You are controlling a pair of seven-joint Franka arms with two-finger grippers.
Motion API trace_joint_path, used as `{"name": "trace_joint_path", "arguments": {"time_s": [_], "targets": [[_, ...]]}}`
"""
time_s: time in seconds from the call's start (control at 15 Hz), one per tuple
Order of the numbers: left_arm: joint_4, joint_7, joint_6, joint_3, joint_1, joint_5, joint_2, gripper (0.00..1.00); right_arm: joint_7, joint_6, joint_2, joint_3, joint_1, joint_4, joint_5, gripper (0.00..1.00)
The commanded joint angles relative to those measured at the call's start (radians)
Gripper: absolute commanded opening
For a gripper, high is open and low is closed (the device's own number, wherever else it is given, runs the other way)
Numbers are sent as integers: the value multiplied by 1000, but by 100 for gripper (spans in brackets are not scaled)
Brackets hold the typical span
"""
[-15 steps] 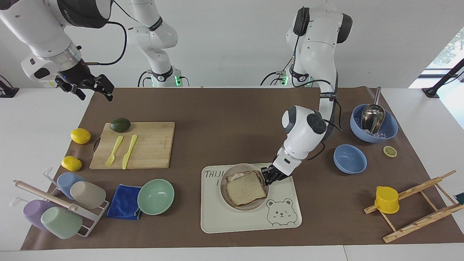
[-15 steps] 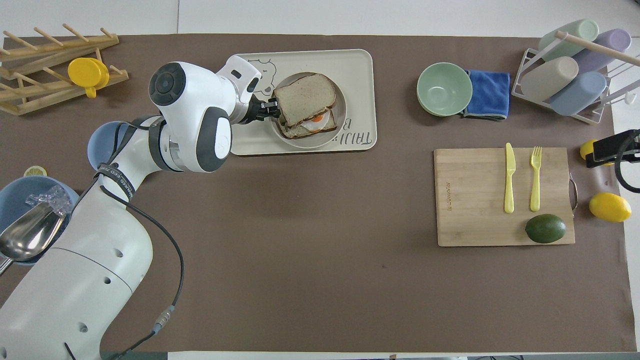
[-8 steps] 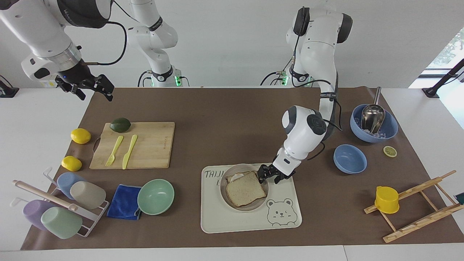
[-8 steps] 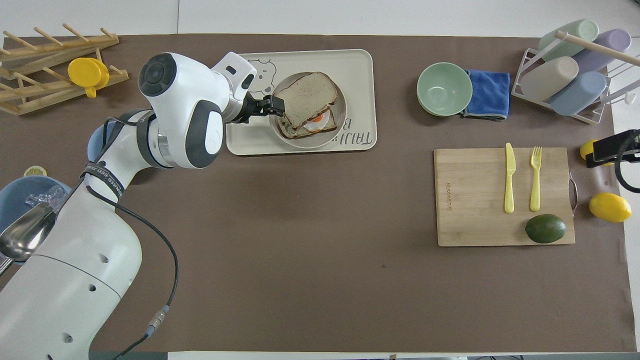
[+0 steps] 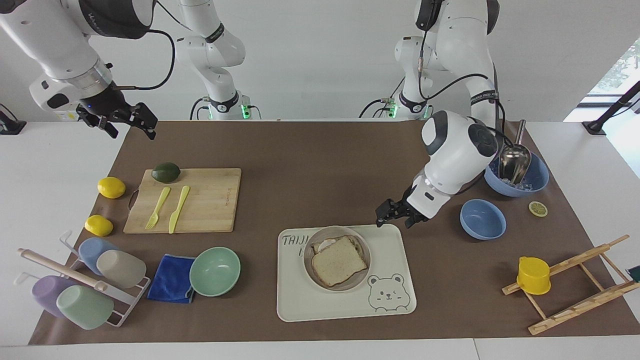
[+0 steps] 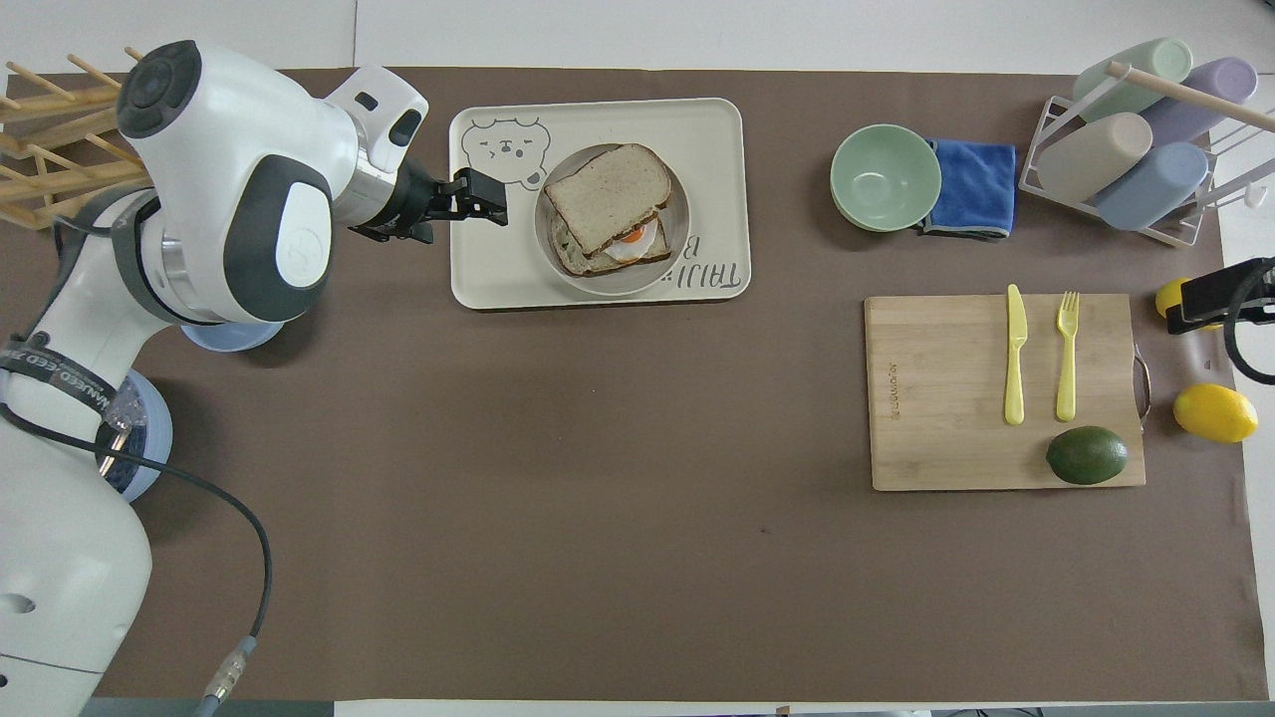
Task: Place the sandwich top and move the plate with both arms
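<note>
The sandwich top lies flat on the toast with a fried egg, a little askew, on the round beige plate. The plate sits on the bear-printed tray. My left gripper is open and empty, raised over the tray's corner toward the left arm's end, apart from the plate; it also shows in the overhead view. My right gripper is open and empty, and waits high over the mat's corner at the right arm's end.
A mint-green bowl and a blue cloth lie beside the tray. A cutting board holds a fork, a knife and an avocado. Two blue bowls lie under my left arm. A wooden rack holds a yellow cup.
My left gripper let go of the sandwich top's edge, opened, and drew up and back toward its own end of the table. The slice stays on the plate. The right arm has not moved.
</note>
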Motion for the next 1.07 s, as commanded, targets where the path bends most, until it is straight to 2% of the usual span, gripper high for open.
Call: {"name": "trace_joint_path", "arguments": {"time_s": [0.0, 0.2, 0.4, 0.53, 0.8, 1.0], "targets": [[-18, 7, -119, 5, 53, 57, -98, 100, 22, 14, -22, 0, -3, -16, 15, 100], [-18, 0, -199, 24, 85, 145, -173, 100, 19, 16, -20, -1, -4, 8, 13, 100], [-20, 8, -302, 51, 134, 182, -262, 100, 18, 17, -14, 0, -4, 21, 13, 100], [-23, 10, -365, 51, 144, 263, -316, 100, 19, 16, -14, -1, -4, 19, 15, 100], [-147, 37, -419, 49, 144, 324, -470, 100, 22, 14, -19, -3, -4, 14, 15, 100], [-198, 132, -440, 40, 142, 326, -511, 100, 22, 14, -22, -1, -6, 7, 15, 100]]}}
